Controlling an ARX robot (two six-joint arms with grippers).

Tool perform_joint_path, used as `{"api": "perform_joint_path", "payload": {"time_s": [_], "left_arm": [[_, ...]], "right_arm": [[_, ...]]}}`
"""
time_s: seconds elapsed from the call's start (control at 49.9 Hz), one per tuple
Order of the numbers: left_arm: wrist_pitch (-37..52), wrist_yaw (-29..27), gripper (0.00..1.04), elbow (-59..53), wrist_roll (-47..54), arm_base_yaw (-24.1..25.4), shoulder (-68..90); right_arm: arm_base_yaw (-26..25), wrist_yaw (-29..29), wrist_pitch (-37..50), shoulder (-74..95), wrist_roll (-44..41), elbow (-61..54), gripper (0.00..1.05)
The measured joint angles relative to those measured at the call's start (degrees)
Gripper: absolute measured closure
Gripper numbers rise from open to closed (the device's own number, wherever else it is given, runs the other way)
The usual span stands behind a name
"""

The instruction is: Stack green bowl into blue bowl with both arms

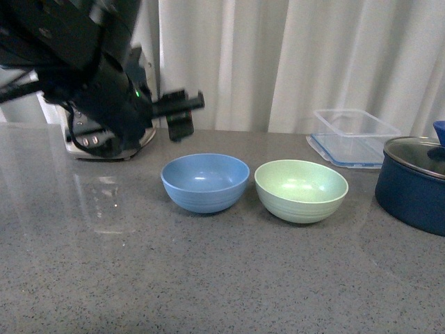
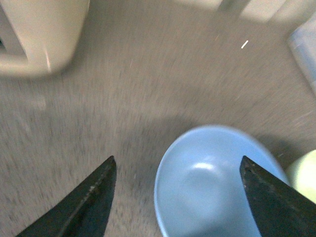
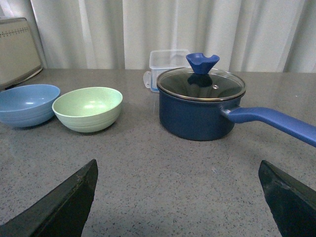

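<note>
The blue bowl [image 1: 205, 181] and the green bowl [image 1: 301, 190] sit side by side on the grey counter, rims almost touching, blue on the left. My left gripper [image 1: 182, 115] hangs open above and behind the blue bowl's left side. In the blurred left wrist view the blue bowl [image 2: 217, 185] lies between and below the spread fingers [image 2: 86, 205], with the green bowl [image 2: 303, 175] at the edge. My right gripper [image 3: 177, 170] is open over bare counter, nearer than the green bowl [image 3: 88, 108] and blue bowl [image 3: 25, 103]; it is out of the front view.
A dark navy pot [image 1: 415, 182] with a glass lid stands at the right; its long handle [image 3: 276, 123] juts sideways. A clear plastic container [image 1: 354, 136] sits behind the green bowl. A cream appliance [image 1: 104, 136] stands at the back left. White curtains close off the rear.
</note>
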Motion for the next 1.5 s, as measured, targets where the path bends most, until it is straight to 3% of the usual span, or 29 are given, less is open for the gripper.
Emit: {"api": "perform_joint_path", "payload": {"time_s": [0.06, 0.08, 0.14, 0.221, 0.602, 1.103, 1.264, 1.504], "left_arm": [[10.6, -1.2, 0.18, -6.3, 6.4, -0.6, -6.3], [13.5, -3.0, 0.2, -7.9, 7.4, -0.7, -8.0], [21.0, -6.3, 0.31, -13.2, 9.9, -0.6, -13.1], [26.5, -5.7, 0.44, -20.5, 11.6, 0.3, -18.0], [36.9, -0.6, 1.02, -48.9, 13.2, 6.9, -30.2], [39.0, 4.2, 1.01, -65.8, 13.5, 11.5, -45.0], [37.4, 8.8, 1.01, -69.6, 13.6, 15.1, -50.4], [32.6, 8.9, 1.01, -73.6, 13.5, 16.3, -59.1]], "right_arm": [[0.0, 0.0, 0.0, 0.0, 0.0, 0.0, 0.1], [0.0, 0.0, 0.0, 0.0, 0.0, 0.0, 0.1], [0.0, 0.0, 0.0, 0.0, 0.0, 0.0, 0.1], [0.0, 0.0, 0.0, 0.0, 0.0, 0.0, 0.1], [0.0, 0.0, 0.0, 0.0, 0.0, 0.0, 0.1], [0.0, 0.0, 0.0, 0.0, 0.0, 0.0, 0.1], [0.0, 0.0, 0.0, 0.0, 0.0, 0.0, 0.1], [0.0, 0.0, 0.0, 0.0, 0.0, 0.0, 0.1]]}}
